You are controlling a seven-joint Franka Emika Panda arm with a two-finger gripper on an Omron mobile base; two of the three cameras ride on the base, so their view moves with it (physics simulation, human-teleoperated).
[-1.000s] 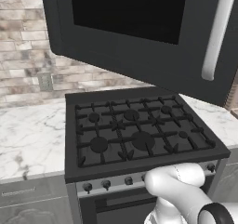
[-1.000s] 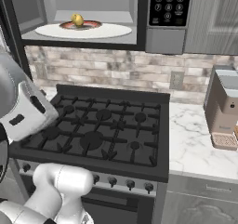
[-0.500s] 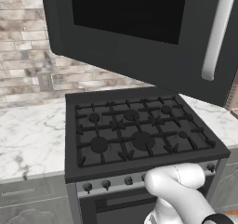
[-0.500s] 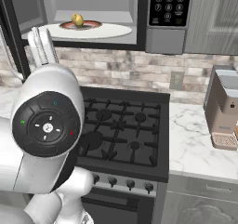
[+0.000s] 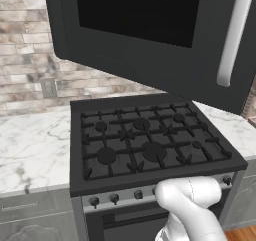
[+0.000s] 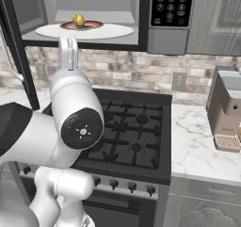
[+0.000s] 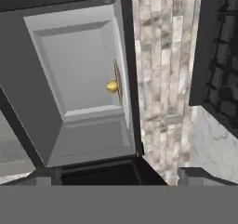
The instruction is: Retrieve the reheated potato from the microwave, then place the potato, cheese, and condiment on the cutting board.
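The microwave (image 6: pixel 167 41) hangs above the stove with its door (image 5: pixel 150 50) swung wide open. Inside, the pale-yellow potato (image 6: pixel 78 20) sits on a small dish on the white turntable plate (image 6: pixel 108 31). My gripper (image 6: pixel 68 43) points upward just below the front lip of the opening, slightly left of the potato, open and holding nothing. In the rolled hand view the potato (image 7: pixel 112 86) lies ahead inside the grey cavity, and the gripper (image 7: pixel 118 177) has its tips far apart. The cheese, condiment and cutting board are out of view.
A black gas stove (image 6: pixel 136 127) lies below the arm, with marble counters (image 5: pixel 30 150) on both sides. A boxy coffee machine (image 6: pixel 227 103) with a perforated tan tray stands on the right counter. The door's silver handle (image 5: pixel 231 35) juts out toward the base.
The arm has swung up from low on the left. The open hand has risen and moved right to just under the microwave opening. The potato and the door have not moved.
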